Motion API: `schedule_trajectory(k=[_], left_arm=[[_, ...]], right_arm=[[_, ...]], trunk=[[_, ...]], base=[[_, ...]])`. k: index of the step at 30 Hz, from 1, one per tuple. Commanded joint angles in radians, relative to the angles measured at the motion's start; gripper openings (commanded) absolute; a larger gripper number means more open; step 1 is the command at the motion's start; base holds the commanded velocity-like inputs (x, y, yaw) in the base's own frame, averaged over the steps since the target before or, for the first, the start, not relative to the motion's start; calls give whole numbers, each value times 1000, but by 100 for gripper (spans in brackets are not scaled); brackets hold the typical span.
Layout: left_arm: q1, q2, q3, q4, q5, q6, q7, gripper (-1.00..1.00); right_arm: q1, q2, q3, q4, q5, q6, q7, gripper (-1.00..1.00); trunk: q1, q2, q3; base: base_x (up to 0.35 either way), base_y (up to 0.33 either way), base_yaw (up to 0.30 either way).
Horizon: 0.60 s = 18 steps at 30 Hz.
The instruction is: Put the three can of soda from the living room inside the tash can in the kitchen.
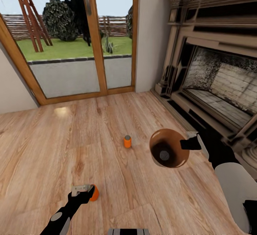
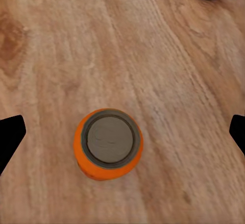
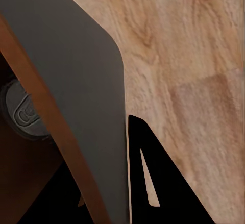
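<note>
The right gripper (image 1: 185, 144) is clamped on the rim of the copper-brown trash can (image 1: 169, 148), held above the plank floor (image 1: 107, 128); a grey can top (image 3: 23, 113) lies inside, its markings possibly embossed and not readable. The left gripper (image 2: 122, 132) hangs spread wide above an upright soda can (image 2: 108, 143). Another can (image 1: 127, 141) stands at its one o'clock.
</note>
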Motion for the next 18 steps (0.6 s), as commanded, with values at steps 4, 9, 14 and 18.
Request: schedule_trajectory(k=[4, 9, 14, 18], left_arm=[[1, 0, -19, 0, 0, 1, -4, 100], [0, 0, -86, -1, 2, 1, -2, 100], [0, 1, -99, -4, 4, 0, -1, 100], [0, 2, -102, -10, 6, -1, -1, 100]], right_arm=[[-4, 1, -12, 0, -20, 3, 2, -100], [-3, 0, -19, 0, -19, 3, 2, -100], [-3, -3, -23, 0, -21, 3, 3, -100], [-2, -1, -21, 0, -20, 3, 3, -100]], trunk=[[0, 0, -4], [0, 0, -5], [0, 0, -5], [0, 0, -5]], base=[[42, -16, 0], [166, -51, 0], [43, -12, 0], [6, 67, 0]])
